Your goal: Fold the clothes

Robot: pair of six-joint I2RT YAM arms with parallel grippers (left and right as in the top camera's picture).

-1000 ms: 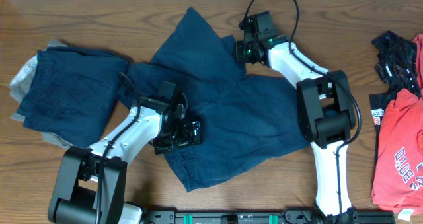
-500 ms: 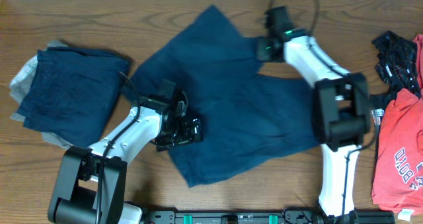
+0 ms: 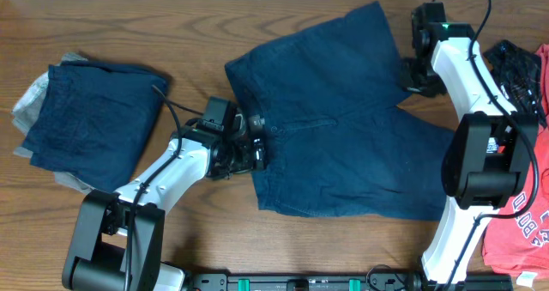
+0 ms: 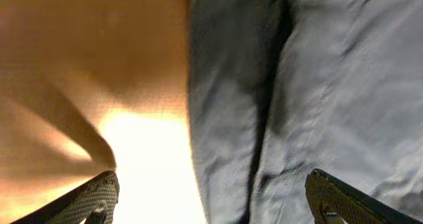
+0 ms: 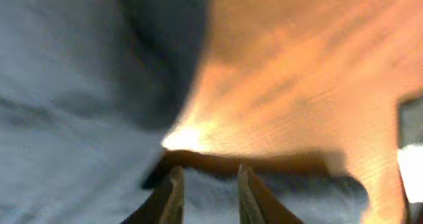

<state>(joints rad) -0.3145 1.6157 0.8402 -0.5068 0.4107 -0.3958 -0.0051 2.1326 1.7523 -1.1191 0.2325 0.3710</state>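
Jaws of the left gripper [image 3: 247, 147] are being held wide apart and empty, straddling the waistband edge of the shorts [image 3: 343, 136]. Those of the right gripper [image 3: 414, 72] are being opened, apparently having just released a leg hem, and cloth is being shown below the fingers. Everything is being carried by a brown, grained wooden table [image 3: 103, 25]. The navy shorts, soft, matte and lightly creased, are being displayed flat, their long axis running from waistband to hems, left gripper toward right. Left of the shorts, a folded navy pile [image 3: 90, 124] is being shown. Right of the shorts, crumpled red shirts [image 3: 515, 197] are being shown. For the coming fold, the left arm is being judged nearer the waistband.
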